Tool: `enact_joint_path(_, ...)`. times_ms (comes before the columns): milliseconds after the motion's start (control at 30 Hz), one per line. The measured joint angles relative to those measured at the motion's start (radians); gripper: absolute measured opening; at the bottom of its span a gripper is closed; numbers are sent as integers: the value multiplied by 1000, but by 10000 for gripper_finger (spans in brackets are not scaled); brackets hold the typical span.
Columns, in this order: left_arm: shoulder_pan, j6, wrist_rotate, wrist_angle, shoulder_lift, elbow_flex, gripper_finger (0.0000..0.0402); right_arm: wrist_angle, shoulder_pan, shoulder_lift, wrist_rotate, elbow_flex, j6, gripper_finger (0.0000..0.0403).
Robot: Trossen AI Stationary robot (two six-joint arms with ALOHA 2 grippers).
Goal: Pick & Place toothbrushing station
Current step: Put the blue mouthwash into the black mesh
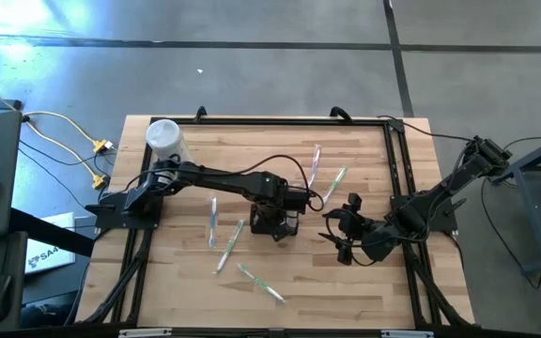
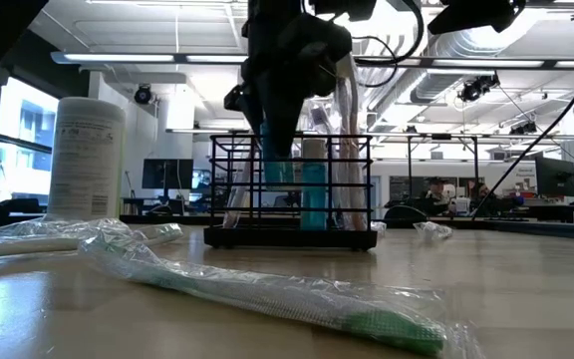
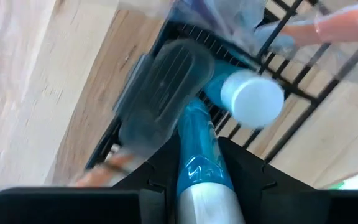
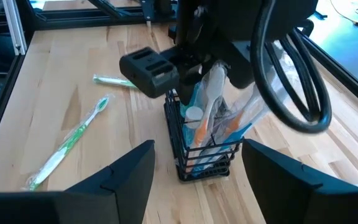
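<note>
While the black wire caddy (image 1: 277, 222) stands upright near the middle of the wooden table (image 1: 364, 282), the left gripper (image 1: 280, 208) is held directly above it, its fingers (image 3: 241, 168) clamped on a blue-and-silver tube (image 3: 197, 168) whose lower end is already inside the caddy. The step in hand is judged to be the placing of this tube. Release and a straight lift clear of the caddy are called for next.

Already lodged in the caddy: a white-capped blue tube (image 3: 250, 96) and wrapped toothbrushes (image 4: 219, 102), by which free space is narrowed.

The right gripper (image 1: 346, 235) is parked just beside the caddy, fingers apart, nothing held.

Lying loose round the caddy: a green wrapped toothbrush (image 4: 73, 140), several further wrapped brushes (image 1: 225, 246), and, well apart at the table's corner, a white lidded cylindrical container (image 1: 165, 139).
</note>
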Motion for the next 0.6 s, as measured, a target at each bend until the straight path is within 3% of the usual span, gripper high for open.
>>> enact_joint_path(600,0,34,6,35,18,-23,93,-10,0,0,-2,0,1,235)
